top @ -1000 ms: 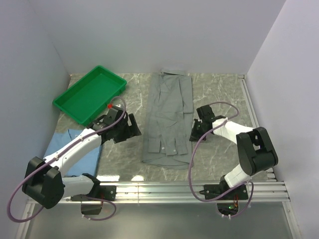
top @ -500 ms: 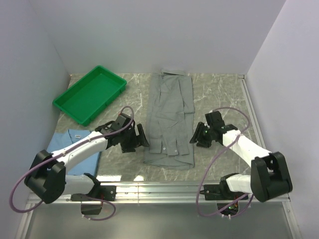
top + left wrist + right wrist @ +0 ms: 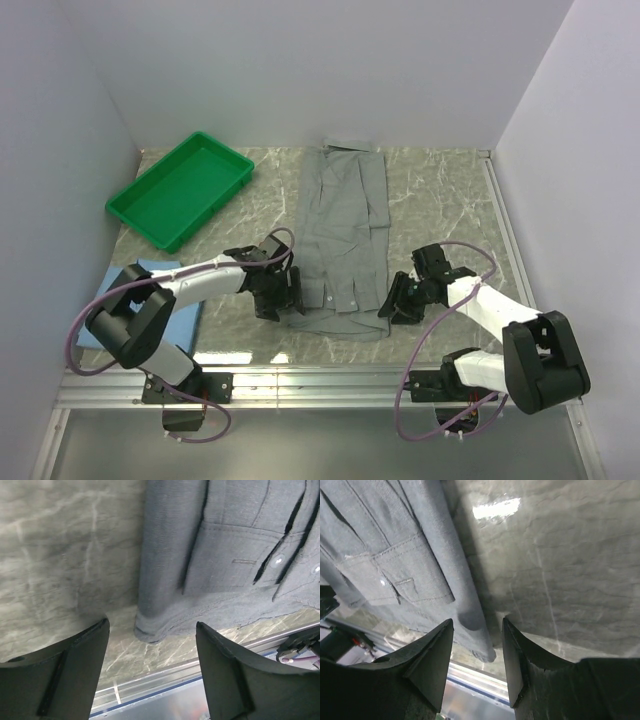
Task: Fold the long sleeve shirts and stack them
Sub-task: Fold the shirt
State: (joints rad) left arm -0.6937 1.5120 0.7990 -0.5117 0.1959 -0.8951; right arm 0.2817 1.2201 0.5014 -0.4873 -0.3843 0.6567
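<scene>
The grey long sleeve shirt (image 3: 340, 235) lies lengthwise in the middle of the table, sleeves folded in, its hem toward the arms. The light blue shirt (image 3: 190, 318) lies folded at the near left, partly under the left arm. My left gripper (image 3: 285, 295) is low at the hem's left corner. In the left wrist view the gripper (image 3: 152, 625) is open, and the grey shirt's (image 3: 225, 545) rolled corner sits just beyond its fingertips. My right gripper (image 3: 392, 300) is at the hem's right corner. This gripper (image 3: 477, 621) is open, straddling the grey shirt's (image 3: 395, 555) folded side edge.
A green plastic tray (image 3: 135, 205) stands at the back left. A metal rail (image 3: 330, 385) runs along the near table edge just in front of the hem. White walls close in the left, back and right sides.
Both arms have swung toward the near edge, down to the grey shirt's hem corners. The right gripper has gone from shut to open. The left jaws have narrowed a little.
</scene>
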